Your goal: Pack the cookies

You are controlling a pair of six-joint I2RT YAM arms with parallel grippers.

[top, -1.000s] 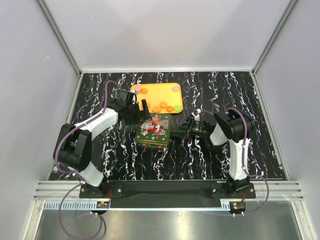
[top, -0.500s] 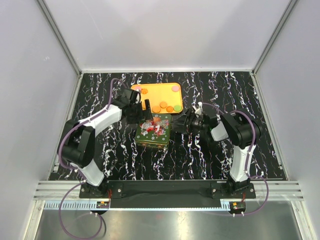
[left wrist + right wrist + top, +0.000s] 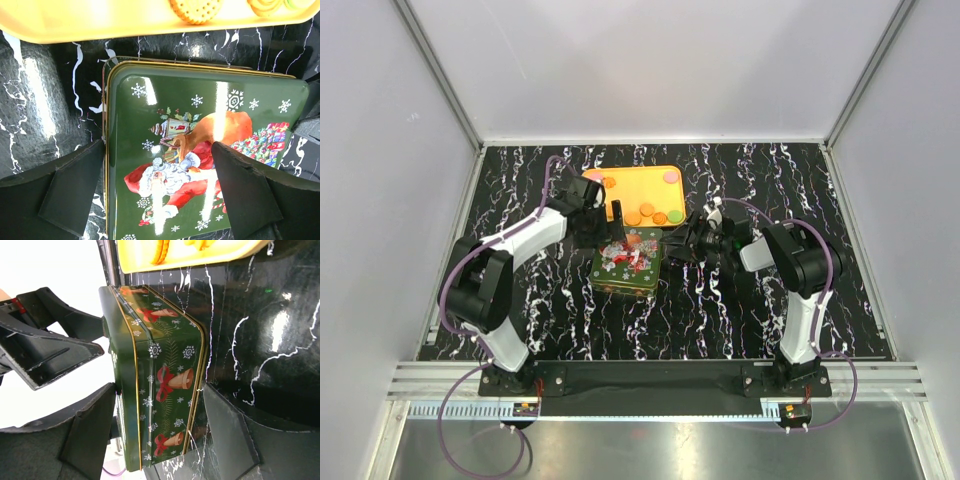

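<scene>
Only a thin strip of table [image 3: 720, 320] separates the tin [image 3: 628, 262] from the tray [image 3: 632, 180] behind it. The left gripper [image 3: 605, 228] hangs over its lid, and the right gripper [image 3: 672, 247] crowds its right side. There is room to reach in from the near side.

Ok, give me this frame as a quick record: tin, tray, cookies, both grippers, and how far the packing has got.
tin: green Christmas tin, lid on, mid-table
tray: orange tray, just beyond the tin
cookies: cookies lying on the tray, mostly orange; the tin's inside is hidden
left gripper: left gripper open above the lid, holding nothing
right gripper: right gripper open, a finger on either side of the tin's right end; contact unclear
progress: tin not yet opened, no cookie picked up
</scene>
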